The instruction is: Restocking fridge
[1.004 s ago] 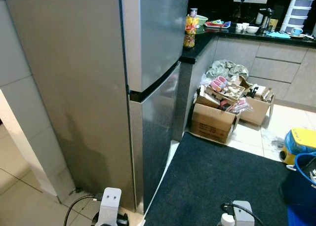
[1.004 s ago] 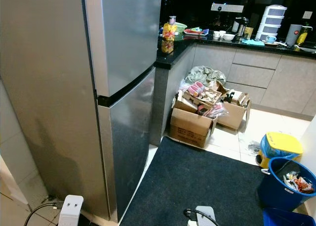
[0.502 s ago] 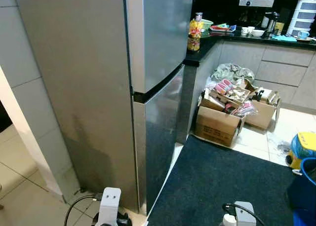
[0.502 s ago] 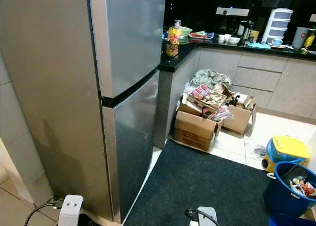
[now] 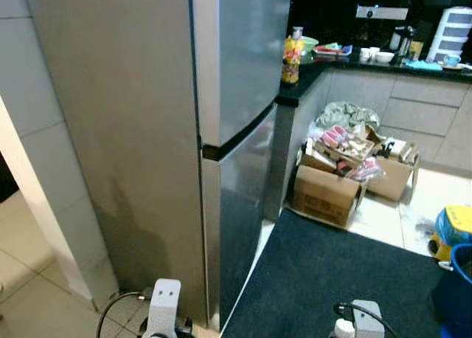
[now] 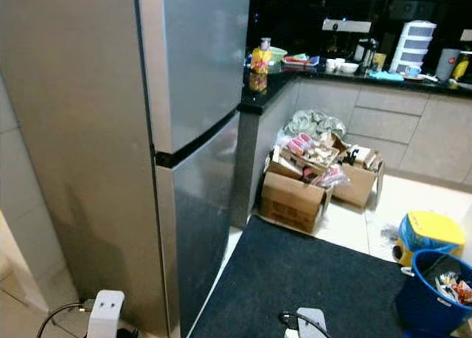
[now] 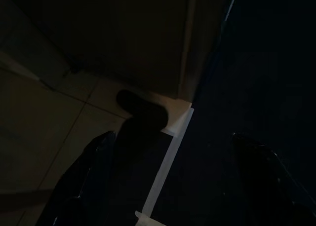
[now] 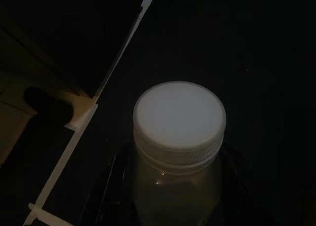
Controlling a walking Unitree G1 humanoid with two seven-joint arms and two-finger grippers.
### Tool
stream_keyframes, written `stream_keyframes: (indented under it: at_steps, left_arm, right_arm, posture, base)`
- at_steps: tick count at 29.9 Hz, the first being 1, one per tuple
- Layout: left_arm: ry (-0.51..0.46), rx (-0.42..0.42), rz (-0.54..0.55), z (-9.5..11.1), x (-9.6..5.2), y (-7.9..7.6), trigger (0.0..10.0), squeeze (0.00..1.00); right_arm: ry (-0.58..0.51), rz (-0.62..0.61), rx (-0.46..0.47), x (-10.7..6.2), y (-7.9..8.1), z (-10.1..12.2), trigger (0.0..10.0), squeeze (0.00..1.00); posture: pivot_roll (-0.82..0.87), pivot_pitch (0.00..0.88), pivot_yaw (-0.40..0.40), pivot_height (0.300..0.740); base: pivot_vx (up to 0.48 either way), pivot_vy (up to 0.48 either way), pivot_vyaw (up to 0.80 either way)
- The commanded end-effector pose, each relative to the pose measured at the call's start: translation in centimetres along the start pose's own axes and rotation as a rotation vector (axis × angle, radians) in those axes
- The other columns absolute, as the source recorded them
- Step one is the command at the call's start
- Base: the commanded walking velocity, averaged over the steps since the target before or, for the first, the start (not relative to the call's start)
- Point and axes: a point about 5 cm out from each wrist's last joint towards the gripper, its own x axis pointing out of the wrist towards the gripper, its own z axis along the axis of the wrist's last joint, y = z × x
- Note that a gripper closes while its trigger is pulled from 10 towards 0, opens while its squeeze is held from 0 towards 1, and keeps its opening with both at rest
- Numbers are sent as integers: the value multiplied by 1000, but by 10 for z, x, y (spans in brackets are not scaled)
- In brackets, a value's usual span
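1. Gripping a clear bottle [image 8: 175, 186] with a white screw cap [image 8: 178, 115], the right tool [image 8: 173, 196] has its two black fingers pinched against the bottle's shoulders, one on each side; the cap points up towards the wrist camera, above the dark mat.
2. Whether the bottle holds any liquid cannot be told in the dim wrist view.
3. Hanging low, the left tool [image 7: 173, 176] has its black fingers [image 7: 84, 176] spread wide apart with nothing between them, over the spot where the pale tiled floor [image 7: 44, 137] meets the mat's edge.
4. Just ahead on the robot's left stands the steel two-door fridge [image 5: 236, 94], both doors closed, a black seam between the upper and lower door.
5. A dark blue mat [image 5: 332, 271] lies on the floor in front of the fridge.
6. Beyond the mat, open cardboard boxes [image 5: 324, 194] sit against the cabinets, filled with mixed packets and pink items; a grey-green cloth bundle [image 5: 346, 115] lies behind them.
7. On the robot's right, a blue bucket [image 6: 435, 290] holds scraps of rubbish, beside a yellow-and-blue container [image 6: 429, 235].
8. The black tabletop [image 5: 295, 91] next to the fridge carries a yellow bottle [image 5: 292, 54], bowls, cups, and a white stacked drawer unit [image 6: 413, 46].
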Motion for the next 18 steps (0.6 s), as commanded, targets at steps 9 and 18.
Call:
stream_keyframes:
  at_steps: [9,18]
  left_arm:
    - [-3,6,-3,1,0,0,10000,0]
    - [-14,17,-8,2,0,0,10000,0]
  right_arm:
    - [-23,-3,2,1,0,5,10000,0]
    - [-19,-6,6,0,-1,4,10000,0]
  posture:
    - [-73,19,-28,740]
    - [-73,20,-23,740]
  base:
    - [286,0,0]
    - [208,0,0]
